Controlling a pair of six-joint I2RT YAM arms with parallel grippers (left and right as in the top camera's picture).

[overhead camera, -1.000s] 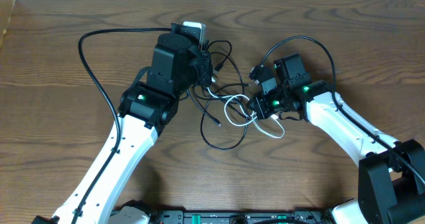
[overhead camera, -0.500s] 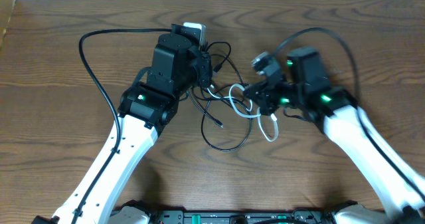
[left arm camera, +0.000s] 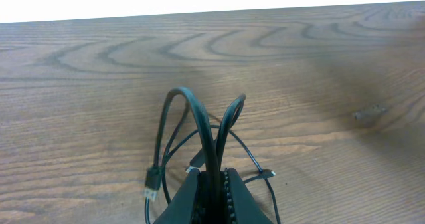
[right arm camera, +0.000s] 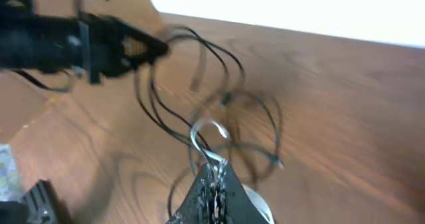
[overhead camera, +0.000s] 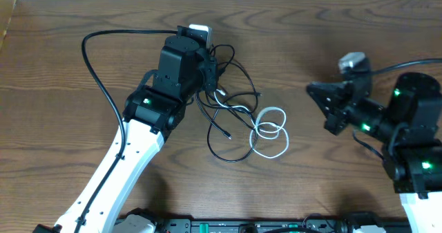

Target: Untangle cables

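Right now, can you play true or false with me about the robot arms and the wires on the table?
1. The left gripper is pinching the black cable. True.
2. The white cable is stretched out straight. False: it lies in curly loops on the table.
3. The black cable and the white cable cross over each other. True.
4. The right gripper is closer to the cables than the left gripper. False: it is off to one side, with bare wood between it and the white cable.
5. The table is shiny metal. False: it is brown wood.
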